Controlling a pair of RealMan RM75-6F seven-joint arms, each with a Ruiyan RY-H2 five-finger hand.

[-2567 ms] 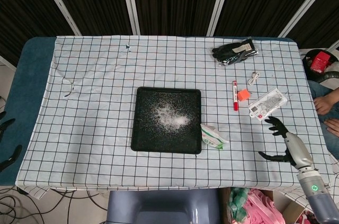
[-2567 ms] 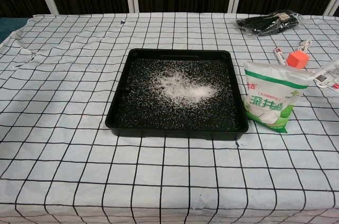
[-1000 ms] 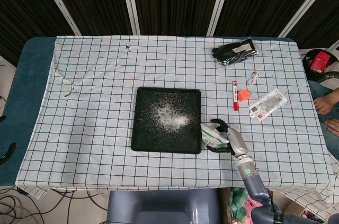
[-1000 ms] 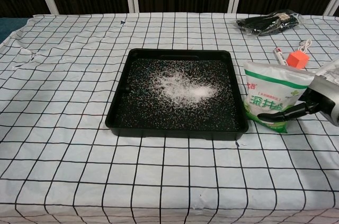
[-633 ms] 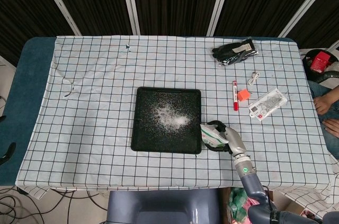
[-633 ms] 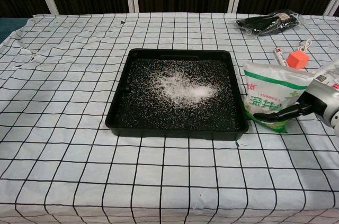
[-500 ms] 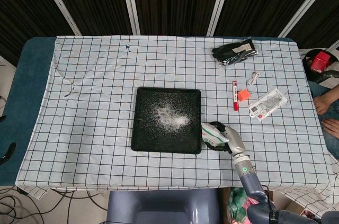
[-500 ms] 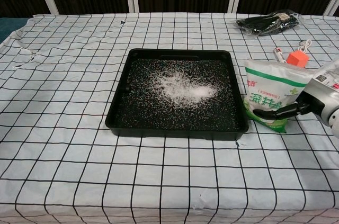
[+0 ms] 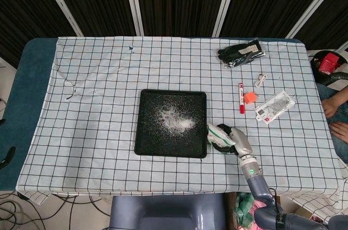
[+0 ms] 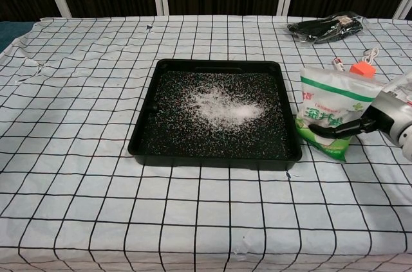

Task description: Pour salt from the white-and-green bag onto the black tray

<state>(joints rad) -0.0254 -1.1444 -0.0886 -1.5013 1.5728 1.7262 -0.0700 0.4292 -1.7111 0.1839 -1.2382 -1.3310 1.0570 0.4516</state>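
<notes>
The black tray [image 9: 139, 132] [image 10: 212, 160] lies mid-table with white salt scattered over its floor. Just right of it stands the white-and-green salt bag [image 9: 216, 131] [image 10: 327, 99], upright and leaning a little. My right hand [image 9: 236, 137] [image 10: 368, 121] grips the bag from its right side, dark fingers wrapped across its lower front. Of my left hand [image 9: 4, 157] only dark fingertips show at the head view's left edge, off the table, spread apart and holding nothing.
Behind the bag lie a red marker [image 9: 241, 98], an orange block [image 9: 249, 97] [image 10: 362, 68], a clear packet [image 9: 275, 106] and a small cable [image 9: 261, 80]. Black gloves [image 9: 241, 52] [image 10: 325, 27] sit at the far right corner. A person's hands [image 9: 333, 109] are beyond the right edge.
My right hand came in from the right, closed its fingers around the salt bag, and the bag has since shifted slightly. The tray has not moved.
</notes>
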